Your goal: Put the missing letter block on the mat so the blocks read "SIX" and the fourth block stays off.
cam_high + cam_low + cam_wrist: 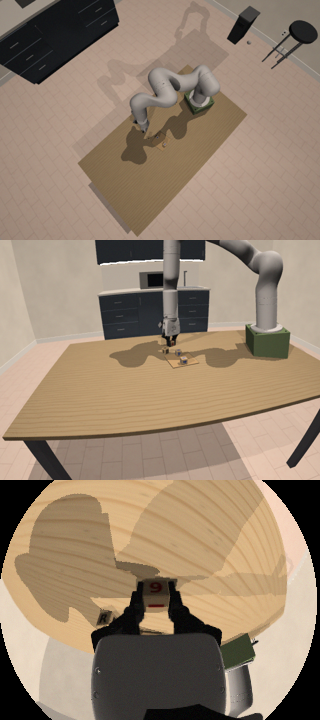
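My gripper [170, 342] is shut on a small wooden block with red marks [158, 595], down at the table top behind the mat; the block also shows in the exterior view [172, 343]. The tan mat [181, 359] lies just in front. Two blocks with blue letters sit on it, one at its far edge [178, 352] and one nearer the front [183, 360]. Another block with a dark mark [165, 350] lies off the mat on the table, to its left. From above, the gripper [143, 129] stands beside the mat [160, 141]. The letters are too small to read.
The arm's green base [267, 340] stands at the table's right back part. The arm casts broad shadows around the mat. Dark cabinets [152, 312] stand behind the table, and a stool [297, 38] by the wall.
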`<action>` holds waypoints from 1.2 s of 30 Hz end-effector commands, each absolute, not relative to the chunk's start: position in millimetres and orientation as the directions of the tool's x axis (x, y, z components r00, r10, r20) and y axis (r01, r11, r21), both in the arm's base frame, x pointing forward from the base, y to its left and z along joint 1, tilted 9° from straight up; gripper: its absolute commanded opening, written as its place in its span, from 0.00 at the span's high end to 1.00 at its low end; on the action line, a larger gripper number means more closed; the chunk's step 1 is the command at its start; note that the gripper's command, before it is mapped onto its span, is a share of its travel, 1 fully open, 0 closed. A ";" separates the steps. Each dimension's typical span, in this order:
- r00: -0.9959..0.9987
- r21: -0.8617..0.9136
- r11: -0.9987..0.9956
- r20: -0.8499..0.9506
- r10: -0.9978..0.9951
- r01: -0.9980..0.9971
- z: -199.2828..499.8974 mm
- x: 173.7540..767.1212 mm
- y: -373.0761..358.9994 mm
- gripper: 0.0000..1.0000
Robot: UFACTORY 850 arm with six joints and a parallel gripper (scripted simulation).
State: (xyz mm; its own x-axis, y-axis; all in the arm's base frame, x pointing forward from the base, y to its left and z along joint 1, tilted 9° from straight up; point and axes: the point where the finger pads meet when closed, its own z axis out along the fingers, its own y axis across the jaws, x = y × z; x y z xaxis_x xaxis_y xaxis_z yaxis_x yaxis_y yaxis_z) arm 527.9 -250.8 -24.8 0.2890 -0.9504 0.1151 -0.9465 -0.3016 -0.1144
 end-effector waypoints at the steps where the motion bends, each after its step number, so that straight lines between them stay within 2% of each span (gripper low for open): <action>1: 0.289 -0.116 -0.302 0.116 -0.950 -0.946 -24.0 528.7 -251.1 0.73; 13: 0.289 -0.116 -0.302 0.116 -0.950 -0.946 -14.7 527.3 -250.4 0.73; 26: 0.289 -0.116 -0.302 0.116 -0.950 -0.946 68.1 515.2 -243.9 0.73; 36: 0.289 -0.116 -0.302 0.116 -0.950 -0.946 74.6 514.2 -243.4 0.73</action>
State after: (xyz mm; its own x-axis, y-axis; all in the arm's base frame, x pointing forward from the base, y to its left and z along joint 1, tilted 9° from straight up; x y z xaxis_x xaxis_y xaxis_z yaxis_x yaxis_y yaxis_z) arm 513.4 -243.1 73.0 0.2889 -0.9504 0.1152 -0.9466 -0.3016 -0.1136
